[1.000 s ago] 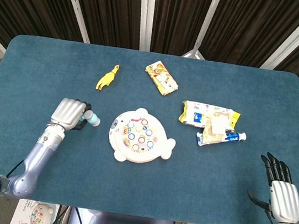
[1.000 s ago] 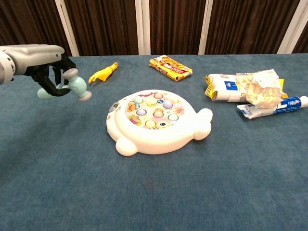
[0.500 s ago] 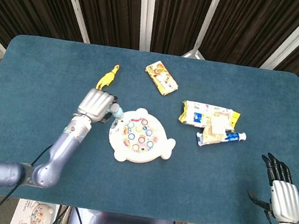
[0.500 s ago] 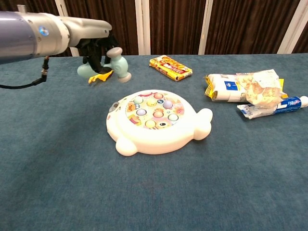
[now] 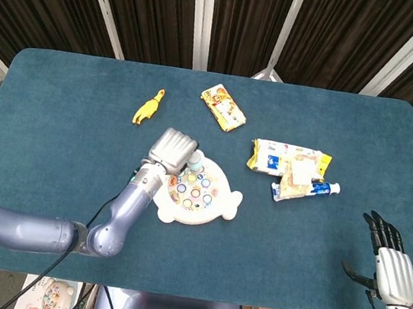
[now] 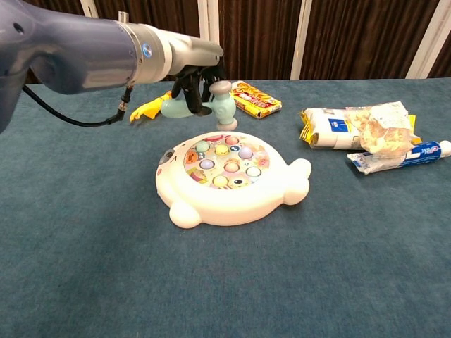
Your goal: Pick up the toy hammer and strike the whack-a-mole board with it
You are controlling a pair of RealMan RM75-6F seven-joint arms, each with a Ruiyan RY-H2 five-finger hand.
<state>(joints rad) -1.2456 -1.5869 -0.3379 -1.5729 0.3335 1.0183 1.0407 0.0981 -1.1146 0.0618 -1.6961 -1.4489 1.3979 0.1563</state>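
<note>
The white whack-a-mole board (image 5: 215, 206) (image 6: 282, 193) with coloured buttons lies at the table's middle. My left hand (image 5: 172, 150) (image 6: 194, 79) grips the pale teal toy hammer (image 6: 211, 104) by its handle. The hammer head (image 5: 195, 162) (image 6: 223, 105) hangs above the board's far left part, apart from the buttons in the chest view. My right hand (image 5: 391, 265) hovers above the table top at the near right edge of the table, fingers spread and holding nothing; it shows only in the head view.
A yellow rubber chicken (image 5: 148, 107) (image 6: 149, 108) lies far left of the board. A yellow snack pack (image 5: 223, 108) (image 6: 250, 98) sits behind it. Snack bags (image 5: 289, 160) (image 6: 352, 127) and a toothpaste tube (image 5: 317, 188) (image 6: 402, 158) lie at the right.
My left hand has carried the hammer rightward from the table's left side to above the board's far left edge. The right hand has stayed put.
</note>
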